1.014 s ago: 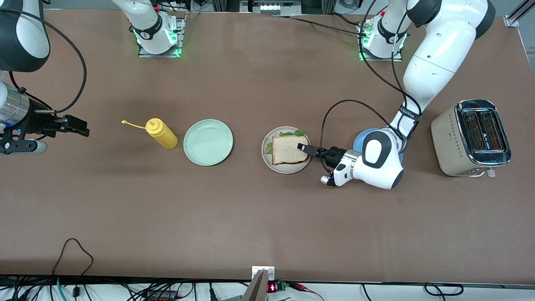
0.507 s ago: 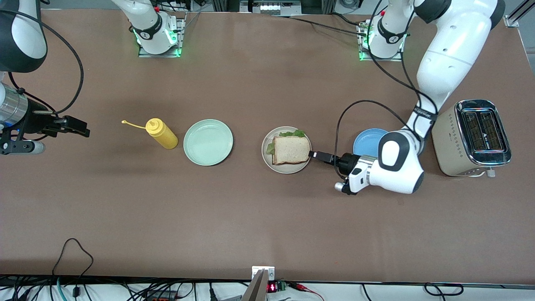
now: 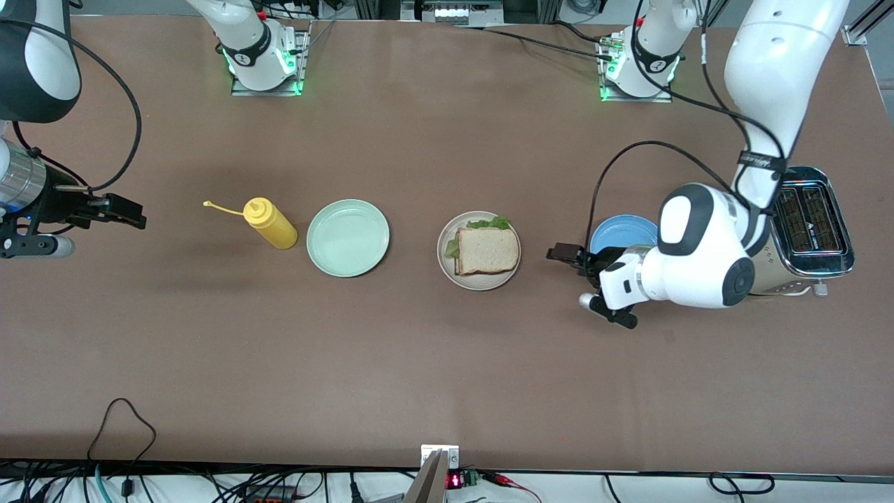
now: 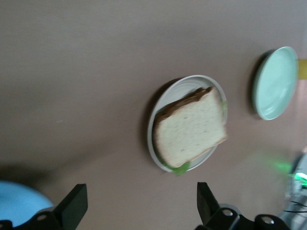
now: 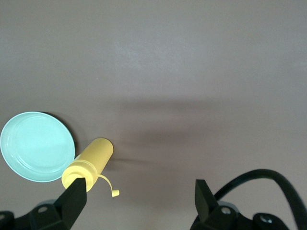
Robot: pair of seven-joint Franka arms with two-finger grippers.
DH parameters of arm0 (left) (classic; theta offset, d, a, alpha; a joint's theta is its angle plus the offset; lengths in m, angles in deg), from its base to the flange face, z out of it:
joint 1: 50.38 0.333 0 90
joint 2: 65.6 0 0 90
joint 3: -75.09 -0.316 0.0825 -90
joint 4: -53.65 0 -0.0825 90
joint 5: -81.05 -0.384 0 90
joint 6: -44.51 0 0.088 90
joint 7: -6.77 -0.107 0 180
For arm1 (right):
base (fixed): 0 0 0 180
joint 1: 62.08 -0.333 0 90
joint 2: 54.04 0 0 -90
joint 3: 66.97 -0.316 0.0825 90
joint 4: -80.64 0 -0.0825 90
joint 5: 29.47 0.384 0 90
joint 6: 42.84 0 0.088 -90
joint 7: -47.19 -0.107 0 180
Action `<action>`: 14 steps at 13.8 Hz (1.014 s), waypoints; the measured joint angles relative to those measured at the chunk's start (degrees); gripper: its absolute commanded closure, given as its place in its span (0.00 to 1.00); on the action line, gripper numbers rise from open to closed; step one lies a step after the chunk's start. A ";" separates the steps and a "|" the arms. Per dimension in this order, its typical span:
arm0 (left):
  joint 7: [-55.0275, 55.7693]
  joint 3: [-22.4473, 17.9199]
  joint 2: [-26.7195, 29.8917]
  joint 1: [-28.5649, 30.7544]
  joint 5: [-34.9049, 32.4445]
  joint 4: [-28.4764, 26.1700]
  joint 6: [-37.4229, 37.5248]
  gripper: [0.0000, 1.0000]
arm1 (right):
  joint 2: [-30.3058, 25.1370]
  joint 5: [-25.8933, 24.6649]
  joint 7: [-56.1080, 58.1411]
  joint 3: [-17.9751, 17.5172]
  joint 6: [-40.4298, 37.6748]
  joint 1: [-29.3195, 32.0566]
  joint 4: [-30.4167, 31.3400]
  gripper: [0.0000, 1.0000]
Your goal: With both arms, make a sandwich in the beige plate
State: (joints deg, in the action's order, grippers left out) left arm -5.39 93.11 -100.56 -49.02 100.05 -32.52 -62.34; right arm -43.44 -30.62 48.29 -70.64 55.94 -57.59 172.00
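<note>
The right pincer [image 3: 133, 213] waits, fingers apart and empty, above the tabletop [image 3: 419, 363] at the right arm's end. The sandwich [image 3: 487, 251] lies on the beige plate [image 3: 479, 281]. Between that plate and the blue plate [image 3: 614, 230], the left pincer [image 3: 564, 253] hovers, spread and empty.

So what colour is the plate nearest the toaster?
Light blue. The plate beside the toaster shows best in the front view.

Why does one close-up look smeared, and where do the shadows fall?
Left wrist view: the sandwich and beige plate look softly smeared, likely motion blur. Right wrist view: sharper, with a faint shadow streak beside the yellow bottle. Front view: evenly lit, with soft shadows.
</note>
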 measured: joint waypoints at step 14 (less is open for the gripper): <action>10.74 -14.55 22.85 3.18 -20.56 5.09 15.57 0.00 | -4.28 0.02 -0.14 -0.23 2.59 -0.19 5.96 0.00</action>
State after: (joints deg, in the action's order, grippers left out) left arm 5.35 78.56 -77.71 -45.84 79.49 -27.42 -46.77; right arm -47.73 -30.61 48.14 -70.88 58.52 -57.77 177.96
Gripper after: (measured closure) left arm 0.000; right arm 0.000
